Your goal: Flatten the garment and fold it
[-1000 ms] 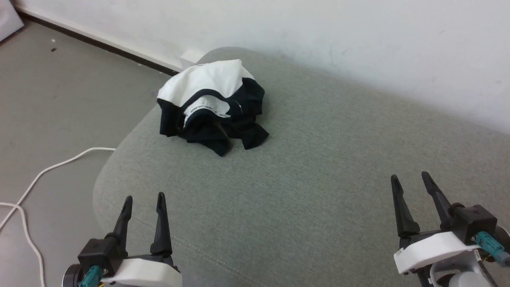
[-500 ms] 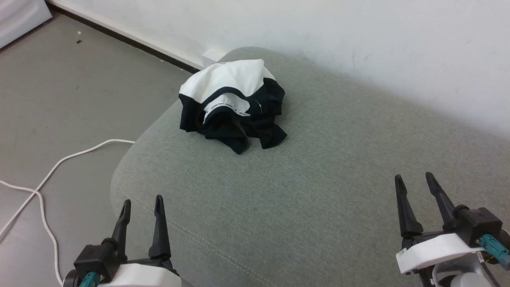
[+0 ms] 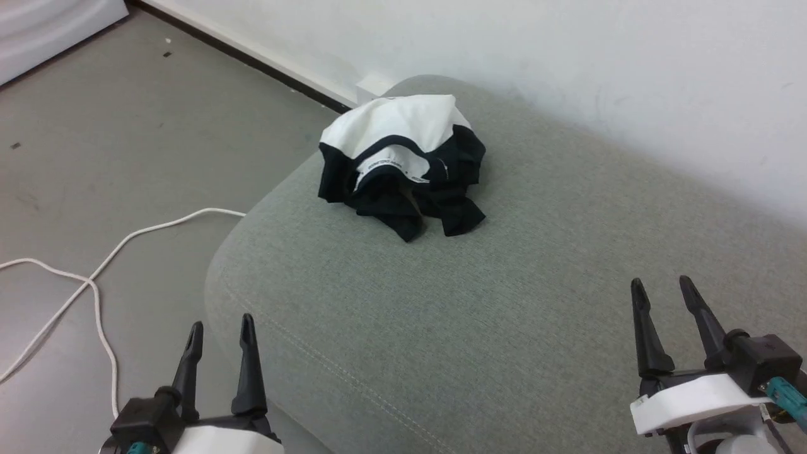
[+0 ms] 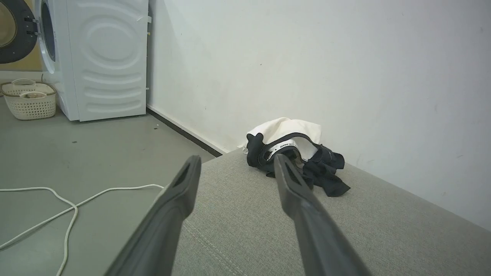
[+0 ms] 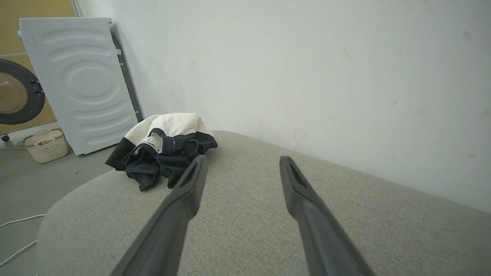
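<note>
The garment [image 3: 403, 157] lies crumpled in a heap of white and black cloth near the far left corner of the grey-green cushion [image 3: 504, 302]. The left wrist view shows the garment [image 4: 295, 153] ahead beyond the fingertips; in the right wrist view the garment [image 5: 165, 145] sits to the left. My left gripper [image 3: 220, 328] hangs open at the cushion's near left edge, well short of the heap. My right gripper [image 3: 663, 289] stands open at the lower right, far from the cloth. Both hold nothing.
A white cable [image 3: 94, 277] trails over the grey floor left of the cushion. A white wall [image 3: 567, 63] runs behind it. A washing machine [image 4: 99, 57] and a woven basket [image 4: 28, 99] stand further off to the left.
The head camera has turned left, so the whole scene has slid right in the picture. The garment keeps its place, but both open grippers have shifted a little to the left.
</note>
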Controlling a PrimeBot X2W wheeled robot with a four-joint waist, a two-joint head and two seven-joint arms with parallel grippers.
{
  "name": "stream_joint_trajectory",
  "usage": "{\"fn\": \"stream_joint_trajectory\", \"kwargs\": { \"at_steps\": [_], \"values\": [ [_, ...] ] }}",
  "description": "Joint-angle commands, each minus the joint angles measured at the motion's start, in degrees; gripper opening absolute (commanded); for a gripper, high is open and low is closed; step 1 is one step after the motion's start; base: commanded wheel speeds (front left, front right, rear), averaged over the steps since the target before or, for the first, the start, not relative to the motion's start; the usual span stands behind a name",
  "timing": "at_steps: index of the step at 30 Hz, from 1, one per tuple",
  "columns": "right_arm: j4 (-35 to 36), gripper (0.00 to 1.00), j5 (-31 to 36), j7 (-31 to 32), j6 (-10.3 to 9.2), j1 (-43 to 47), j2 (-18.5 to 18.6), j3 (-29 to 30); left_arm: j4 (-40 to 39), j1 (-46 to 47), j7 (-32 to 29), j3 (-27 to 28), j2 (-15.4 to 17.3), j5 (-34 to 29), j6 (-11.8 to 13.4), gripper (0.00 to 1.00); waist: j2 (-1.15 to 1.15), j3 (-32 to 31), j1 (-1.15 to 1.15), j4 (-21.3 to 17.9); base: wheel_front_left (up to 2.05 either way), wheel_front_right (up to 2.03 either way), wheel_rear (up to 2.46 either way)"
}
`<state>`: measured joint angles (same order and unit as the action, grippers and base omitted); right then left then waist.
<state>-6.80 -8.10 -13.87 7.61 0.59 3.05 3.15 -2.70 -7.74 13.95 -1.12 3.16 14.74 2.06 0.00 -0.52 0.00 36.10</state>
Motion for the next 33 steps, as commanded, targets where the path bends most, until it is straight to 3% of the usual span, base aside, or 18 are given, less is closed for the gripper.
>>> {"fn": "stream_joint_trajectory", "kwargs": {
  "at_steps": [1,19,28,33],
  "values": [
    [-0.36,1.0,-0.55,-0.62,-0.12,0.87,-0.16,-0.01,0.06,-0.76,0.55,0.22,-0.27,0.72,-0.29,1.0,0.0,-0.21,0.0,0.78,0.0,0.0,0.0],
    [0.1,1.0,-0.1,-1.13,-0.12,0.56,-0.17,0.21,-1.29,0.43,1.05,-0.77,-0.28,2.91,-0.85,1.0,0.0,0.67,0.0,0.65,0.0,0.0,0.0],
    [3.05,1.0,2.3,-1.02,-0.12,-0.62,-0.17,0.55,-6.46,11.84,-0.41,-4.83,-0.1,2.8,-2.64,1.0,0.0,5.06,0.0,-1.55,0.0,0.0,0.0],
    [6.83,1.0,4.06,0.46,-0.12,-1.61,-0.17,1.04,-6.9,22.48,-5.27,-4.14,0.61,3.64,-1.25,1.0,0.0,9.3,0.0,-3.33,0.0,0.0,0.0]
  ]
}}
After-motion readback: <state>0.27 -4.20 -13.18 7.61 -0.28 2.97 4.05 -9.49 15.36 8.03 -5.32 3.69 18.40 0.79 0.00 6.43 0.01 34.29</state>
